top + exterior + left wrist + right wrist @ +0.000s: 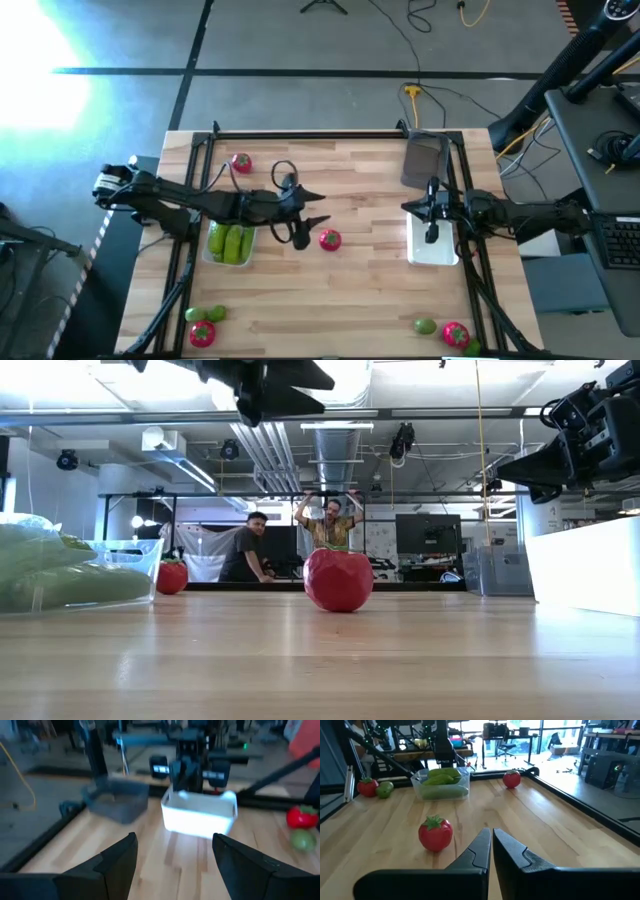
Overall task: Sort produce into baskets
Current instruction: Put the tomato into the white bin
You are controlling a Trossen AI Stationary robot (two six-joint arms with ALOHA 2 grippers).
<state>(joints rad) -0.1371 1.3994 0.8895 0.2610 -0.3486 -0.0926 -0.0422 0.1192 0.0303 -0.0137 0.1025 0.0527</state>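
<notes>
A red tomato (pixel 329 239) rests on the table near the middle; it also shows in the low view (pixel 338 579) and the right wrist view (pixel 435 833). My left gripper (pixel 318 208) hangs open and empty above the table, just left of and beyond that tomato; its fingers (pixel 120 860) stand apart. A clear basket (pixel 230 243) holds green cucumbers (pixel 440 777). My right gripper (pixel 410 208) is shut and empty above the left rim of the white basket (pixel 433 248). A dark grey basket (pixel 425 160) stands behind it.
A tomato (pixel 241 163) lies at the far left. A lime (pixel 215 314) and a tomato (pixel 203 333) lie at the near left corner. A lime (pixel 425 326) and a tomato (pixel 455 333) lie at the near right. Black rails frame the table. People stand in the room beyond.
</notes>
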